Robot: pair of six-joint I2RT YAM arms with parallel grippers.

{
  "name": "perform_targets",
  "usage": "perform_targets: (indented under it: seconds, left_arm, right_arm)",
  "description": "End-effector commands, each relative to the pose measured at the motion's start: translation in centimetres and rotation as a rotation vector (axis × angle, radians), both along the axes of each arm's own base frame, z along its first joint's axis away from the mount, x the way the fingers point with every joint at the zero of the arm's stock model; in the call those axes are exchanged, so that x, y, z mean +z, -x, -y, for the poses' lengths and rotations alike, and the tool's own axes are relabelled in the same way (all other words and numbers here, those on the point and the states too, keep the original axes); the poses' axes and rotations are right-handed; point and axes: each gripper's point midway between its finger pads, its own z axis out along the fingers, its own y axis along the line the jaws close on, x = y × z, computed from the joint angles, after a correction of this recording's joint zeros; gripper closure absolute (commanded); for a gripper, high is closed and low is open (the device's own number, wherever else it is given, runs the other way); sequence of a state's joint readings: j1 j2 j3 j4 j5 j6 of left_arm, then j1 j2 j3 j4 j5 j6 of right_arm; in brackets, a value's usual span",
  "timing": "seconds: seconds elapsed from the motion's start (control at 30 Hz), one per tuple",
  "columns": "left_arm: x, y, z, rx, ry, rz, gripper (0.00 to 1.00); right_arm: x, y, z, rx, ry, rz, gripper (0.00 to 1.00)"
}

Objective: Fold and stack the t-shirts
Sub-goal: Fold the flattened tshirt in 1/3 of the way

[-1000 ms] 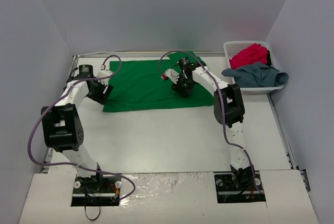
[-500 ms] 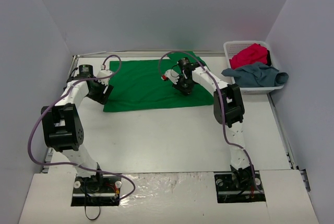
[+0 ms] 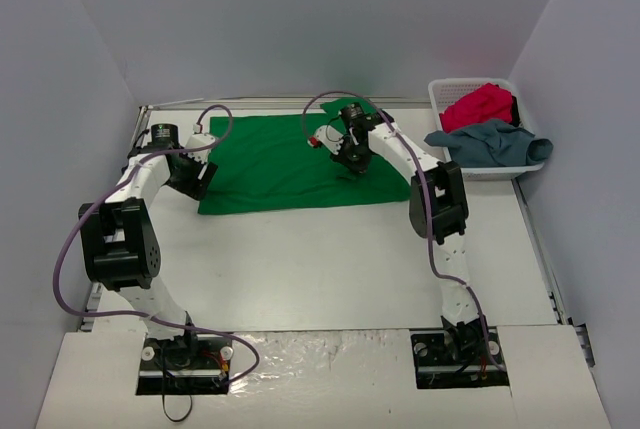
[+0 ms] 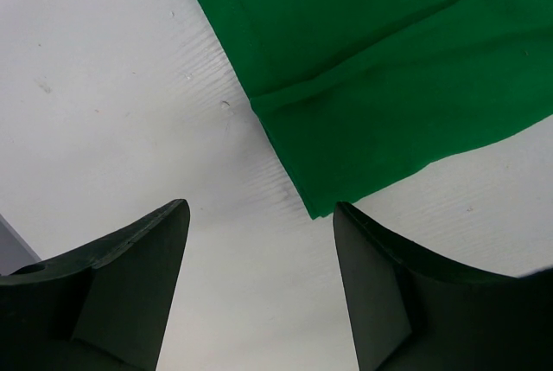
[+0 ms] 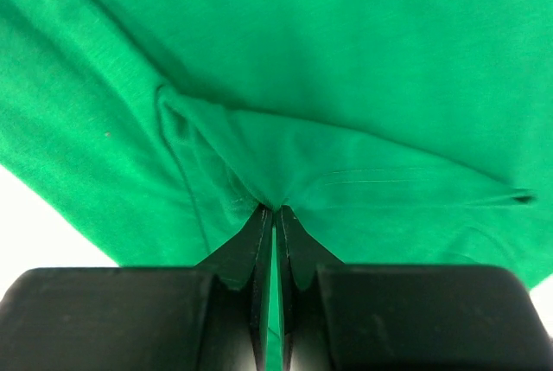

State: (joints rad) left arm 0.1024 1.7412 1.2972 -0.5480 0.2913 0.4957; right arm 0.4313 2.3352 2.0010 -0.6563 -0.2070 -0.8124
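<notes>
Top external view: green shirt (image 3: 270, 164) flat on the table (image 3: 300, 269), red shirt (image 3: 478, 106) and blue shirt (image 3: 490, 141) in a basket (image 3: 440, 94); left wrist view: left gripper (image 4: 259, 215), jaws apart, beside its corner; right wrist view: right gripper (image 5: 274, 211) clamped on a thin pinch that may slip when lifted.

High rear camera overlooks the table (image 3: 330, 259); close wrist cameras share green t-shirt (image 3: 270, 164).

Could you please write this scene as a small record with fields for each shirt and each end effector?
green shirt: spread on the table
red shirt: in the white basket
grey-blue shirt: draped over the basket's left and right rims
left end effector: open, empty, beside the green shirt's corner
right end effector: shut on a fold of the green shirt
</notes>
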Motion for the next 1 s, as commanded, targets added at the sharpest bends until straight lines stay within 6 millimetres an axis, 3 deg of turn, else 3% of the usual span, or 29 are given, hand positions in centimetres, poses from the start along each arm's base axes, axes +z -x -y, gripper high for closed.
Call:
perform_targets:
  seconds: [0.0, 0.27, 0.5, 0.63, 0.77, 0.87, 0.97]
  left_arm:
    - [1.0, -0.1, -0.3, 0.009, 0.011, 0.025, 0.34]
    - [0.5, 0.1, -0.3, 0.006, 0.010, 0.012, 0.34]
    - [-0.5, 0.6, -0.6, 0.010, 0.011, -0.015, 0.34]
    - [-1.4, 1.0, -0.7, 0.014, 0.009, -0.038, 0.34]
    - [-2.2, 1.4, -0.8, 0.021, 0.011, -0.059, 0.34]
    - [-2.4, 1.5, -0.9, 0.026, 0.015, -0.059, 0.34]
    - [-2.4, 1.5, -0.8, 0.030, 0.025, -0.059, 0.34]
  right_arm:
    - [5.3, -1.0, -0.8, 0.006, -0.017, 0.100, 1.00]
    - [5.3, -2.2, -1.9, 0.030, 0.000, 0.136, 1.00]
    - [3.7, -3.8, -3.8, 0.087, 0.011, 0.156, 1.00]
    - [1.6, -4.3, -5.1, 0.131, 0.035, 0.156, 0.99]
    - [0.5, -6.2, -5.9, 0.107, 0.051, 0.216, 0.89]
    - [1.2, -9.2, -7.0, 0.020, 0.030, 0.355, 0.91]
    - [2.6, -10.3, -7.1, -0.038, 0.032, 0.429, 0.89]
